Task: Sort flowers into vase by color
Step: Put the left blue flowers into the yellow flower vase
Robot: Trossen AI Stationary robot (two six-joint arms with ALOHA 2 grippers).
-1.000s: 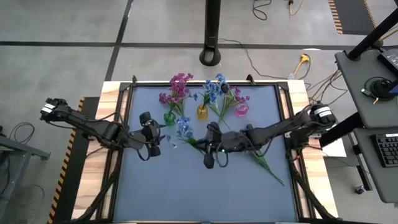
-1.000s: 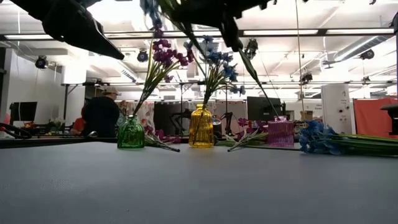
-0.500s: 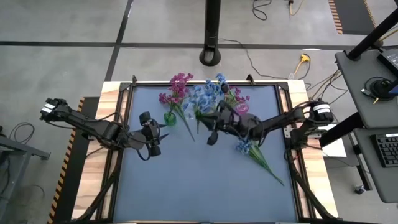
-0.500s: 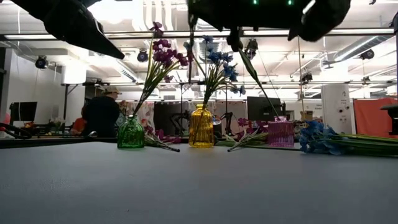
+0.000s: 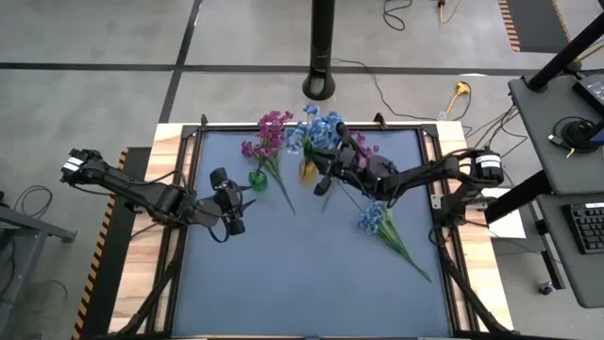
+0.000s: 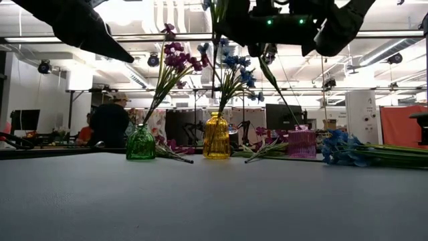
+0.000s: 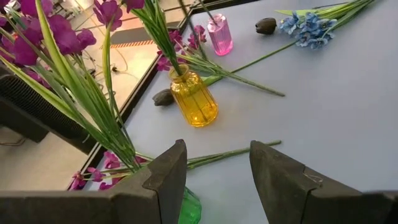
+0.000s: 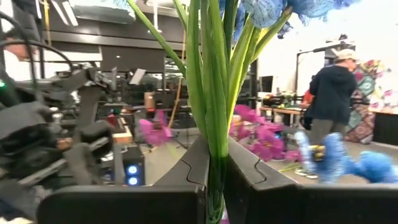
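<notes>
Mid-task, placing step: right hand [image 5: 326,179] raised above the back of the surface [image 5: 302,274], clenched on a bunch of green stems [image 8: 214,118] topped with blue flowers [image 5: 316,130] — fingers [image 8: 186,171] pressed against the stems on both sides in the right wrist view. Held bunch hanging over the yellow vase [image 5: 307,170], which stands in the middle of a back row of three, green vase [image 5: 257,178] on one side and pink vase [image 5: 367,166] on the other. From table height, stem ends not yet down inside the yellow vase's neck, as far as can be told.

Already sorted: magenta-pink flowers [image 5: 269,132] upright in the green vase, some blue sprigs [image 6: 234,70] in the yellow vase. Still loose on the surface — a blue sprig [image 5: 373,219] with a long stem lying near the right arm, one thin stem [image 5: 281,194] beside the green vase, and some magenta-pink sprigs [image 6: 267,146] lying near the pink vase.

Left hand [image 5: 229,203] waiting well above the left half of the surface, fingers apart and holding nothing (clear gap between them in its own wrist view).

Next move, as a judgement: line the stem ends up over the yellow vase's narrow mouth, lower straight down, then release. Risk: catching the blue sprigs already there or tipping the vase.
</notes>
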